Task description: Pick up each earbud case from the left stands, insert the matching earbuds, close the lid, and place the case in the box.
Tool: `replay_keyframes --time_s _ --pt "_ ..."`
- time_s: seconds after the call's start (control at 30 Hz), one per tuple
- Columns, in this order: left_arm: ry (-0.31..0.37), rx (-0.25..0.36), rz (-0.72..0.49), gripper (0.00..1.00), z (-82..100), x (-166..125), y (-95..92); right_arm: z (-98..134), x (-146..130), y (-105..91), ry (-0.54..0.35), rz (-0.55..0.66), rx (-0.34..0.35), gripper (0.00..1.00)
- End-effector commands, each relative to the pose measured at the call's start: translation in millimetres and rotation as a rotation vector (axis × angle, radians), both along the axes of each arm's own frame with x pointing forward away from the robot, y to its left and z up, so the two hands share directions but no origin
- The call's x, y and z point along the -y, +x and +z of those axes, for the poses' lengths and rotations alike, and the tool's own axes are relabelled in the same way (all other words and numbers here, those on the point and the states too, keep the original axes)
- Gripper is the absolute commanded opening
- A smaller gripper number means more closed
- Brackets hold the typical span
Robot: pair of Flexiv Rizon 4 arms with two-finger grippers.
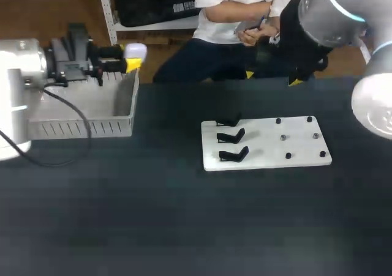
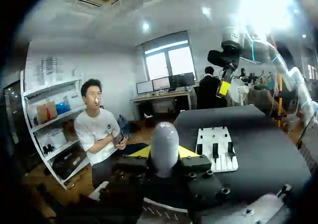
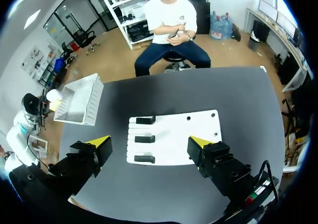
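Note:
My left gripper [image 1: 131,59] is shut on a white earbud case [image 1: 135,49], held above the far right corner of the grey box [image 1: 92,128]. In the left wrist view the closed, rounded case [image 2: 164,143] stands upright between the yellow fingertips [image 2: 188,151]. The white board [image 1: 263,160] carries three black stands [image 1: 231,136] on its left side, all empty, and small dark pegs [image 1: 288,156] on its right. High over the board, my right gripper [image 3: 149,144] stands open with nothing between its fingers; in the head view that right gripper [image 1: 272,77] is at the table's far edge.
The box [image 3: 79,105] sits at the table's far left, with the board [image 3: 174,134] right of the middle. Black tabletop [image 1: 153,215] spreads out in front of both. A seated person is beyond the far edge, not touching the table.

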State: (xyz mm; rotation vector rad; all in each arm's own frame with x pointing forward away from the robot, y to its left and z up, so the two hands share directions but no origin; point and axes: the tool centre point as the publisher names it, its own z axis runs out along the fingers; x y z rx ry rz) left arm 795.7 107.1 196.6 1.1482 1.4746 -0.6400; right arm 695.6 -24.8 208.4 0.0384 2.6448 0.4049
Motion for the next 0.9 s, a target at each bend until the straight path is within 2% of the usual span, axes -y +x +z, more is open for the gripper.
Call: replay_keyframes --time_s 0.03,0.2,0.33,0.5,0.63,0.73,0.87,0.9 --pt "0.019 -0.019 0.016 0.00 -2.6 -59 -8.4 -7 1 -9.4 0.005 -0.062 0.129 1.00" --pt "0.046 -0.087 0.055 0.00 -34.4 -83 12.0 -14 1 -13.3 0.004 -0.087 0.108 1.00" --pt "0.087 -0.139 0.057 0.00 -62.0 -89 25.4 -18 -1 -17.3 0.009 -0.101 0.103 1.00" --pt "0.096 -0.156 0.038 0.00 -91.5 -88 42.3 -23 -6 -21.2 0.036 -0.104 0.132 1.00" --pt "0.151 -0.165 -0.001 0.00 -110.2 -89 60.9 -28 -5 -21.6 0.036 -0.126 0.131 1.00" --pt "0.149 -0.212 0.007 0.00 -126.4 -89 71.7 -31 -5 -20.7 0.040 -0.137 0.124 1.00" --pt "0.131 -0.240 0.012 0.00 -140.4 -87 77.3 -33 -7 -20.8 0.028 -0.133 0.116 1.00" --pt "0.127 -0.259 0.016 0.17 -142.9 -86 77.2 -33 -7 -21.0 0.028 -0.134 0.114 1.00"
